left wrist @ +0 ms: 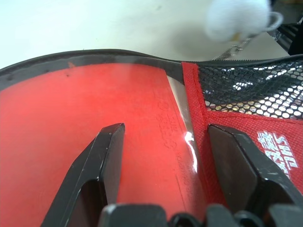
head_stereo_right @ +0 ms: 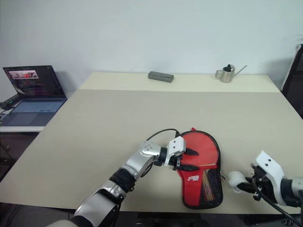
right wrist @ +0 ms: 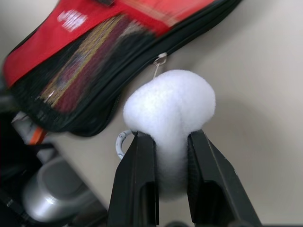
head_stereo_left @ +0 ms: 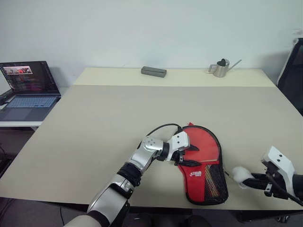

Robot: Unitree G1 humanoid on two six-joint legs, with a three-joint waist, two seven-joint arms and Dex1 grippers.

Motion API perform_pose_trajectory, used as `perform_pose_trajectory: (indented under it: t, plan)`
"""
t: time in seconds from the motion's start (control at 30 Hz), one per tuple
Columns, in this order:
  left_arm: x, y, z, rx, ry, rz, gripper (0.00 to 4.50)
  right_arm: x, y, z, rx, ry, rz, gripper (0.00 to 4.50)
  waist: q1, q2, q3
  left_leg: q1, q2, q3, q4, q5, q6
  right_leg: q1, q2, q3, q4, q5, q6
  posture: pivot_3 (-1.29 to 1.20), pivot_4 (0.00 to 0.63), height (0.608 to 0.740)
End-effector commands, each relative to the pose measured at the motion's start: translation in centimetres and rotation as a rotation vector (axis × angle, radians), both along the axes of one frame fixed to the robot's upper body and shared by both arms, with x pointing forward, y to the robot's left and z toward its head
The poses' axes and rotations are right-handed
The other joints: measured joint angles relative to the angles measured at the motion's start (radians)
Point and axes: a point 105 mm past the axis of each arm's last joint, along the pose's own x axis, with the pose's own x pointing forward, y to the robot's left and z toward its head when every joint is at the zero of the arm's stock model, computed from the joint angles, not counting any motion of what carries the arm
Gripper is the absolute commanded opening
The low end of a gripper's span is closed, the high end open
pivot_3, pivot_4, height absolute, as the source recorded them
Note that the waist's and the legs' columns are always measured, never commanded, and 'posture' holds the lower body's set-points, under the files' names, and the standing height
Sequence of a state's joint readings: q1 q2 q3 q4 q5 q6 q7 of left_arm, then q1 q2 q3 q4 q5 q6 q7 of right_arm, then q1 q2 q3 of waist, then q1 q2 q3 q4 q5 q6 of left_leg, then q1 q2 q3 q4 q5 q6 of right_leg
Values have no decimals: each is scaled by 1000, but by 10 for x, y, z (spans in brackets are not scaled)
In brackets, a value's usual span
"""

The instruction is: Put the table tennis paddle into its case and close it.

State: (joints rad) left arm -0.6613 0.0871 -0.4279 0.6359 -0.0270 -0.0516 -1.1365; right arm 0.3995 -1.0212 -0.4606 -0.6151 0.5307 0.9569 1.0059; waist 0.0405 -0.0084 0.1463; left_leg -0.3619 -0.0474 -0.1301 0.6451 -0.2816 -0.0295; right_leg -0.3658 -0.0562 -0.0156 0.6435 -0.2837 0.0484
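Observation:
The case (head_stereo_left: 204, 165), red with a black mesh panel and a black zipper edge, lies flat on the table near the front edge. The table tennis paddle sits inside it: its red rubber face (left wrist: 94, 94) shows in the round part, and the striped handle is dimly visible through the mesh (right wrist: 80, 61). My left gripper (head_stereo_left: 193, 156) is open over the case, one finger (left wrist: 106, 156) on the red face and the other on the red fabric. My right gripper (right wrist: 170, 142), to the right of the case, is shut on the white pom-pom pull (head_stereo_left: 240, 175), whose short cord leads to the zipper.
The beige table (head_stereo_left: 104, 123) stretches far back, where a grey box (head_stereo_left: 154, 71) and a small metal watering can (head_stereo_left: 220, 67) stand. An open laptop (head_stereo_left: 28, 87) sits on a side table to the left. A black chair (head_stereo_left: 293, 71) stands at the right.

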Motion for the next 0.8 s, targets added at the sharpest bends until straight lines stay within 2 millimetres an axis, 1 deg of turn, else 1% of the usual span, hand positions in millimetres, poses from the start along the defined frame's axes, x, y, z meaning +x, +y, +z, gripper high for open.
perform_pose_trajectory:
  t: [0.03, 0.17, 0.27, 0.4, 0.6, 0.7, 0.8]
  plan:
    - [-18, 16, -58, 207, 130, 2, 3053, -14, 2, 2, -23, 33, 79, 357, 4, 0, 0, 0, 0, 0, 0, 0, 0, 0, 0, 0, 0, 0, 0, 0, 150, 740]
    - [-18, 13, -56, 204, 126, 2, 3053, -31, 5, -6, -25, 78, 125, 354, 6, -2, -1, 1, 0, 1, 0, 0, 0, 0, 0, 0, 0, 0, 0, 0, 150, 740]
    - [-18, 13, -56, 203, 125, 2, 3053, -42, 7, -8, -24, 106, 163, 347, 6, -2, -1, 1, 0, 1, 0, -1, 0, 4, 0, 0, 0, 0, 1, 0, 150, 740]
    - [-18, 12, -57, 204, 125, -1, 3053, -51, 10, -7, -9, 117, 192, 338, 7, -2, -1, 5, 1, 1, 0, -3, 1, 9, 0, -1, -1, -2, 2, 0, 150, 740]
    - [-18, 11, -56, 204, 122, -2, 3053, -66, 18, -4, 13, 148, 266, 337, 11, -2, -1, 6, 0, -1, 0, -4, 1, 11, 0, 0, -3, -2, 3, 0, 150, 740]
    - [-18, 11, -56, 203, 121, -1, 3053, -67, 21, -4, 17, 139, 278, 337, 11, -2, -1, 7, 0, -1, 0, -5, 2, 12, 0, 0, -4, -2, 4, 0, 150, 740]
    - [-18, 11, -56, 203, 121, -2, 3053, -55, 22, -4, 2, 79, 262, 337, 11, -3, -1, 7, 1, -1, 0, -5, 2, 12, 0, 0, -4, -2, 4, 0, 150, 740]
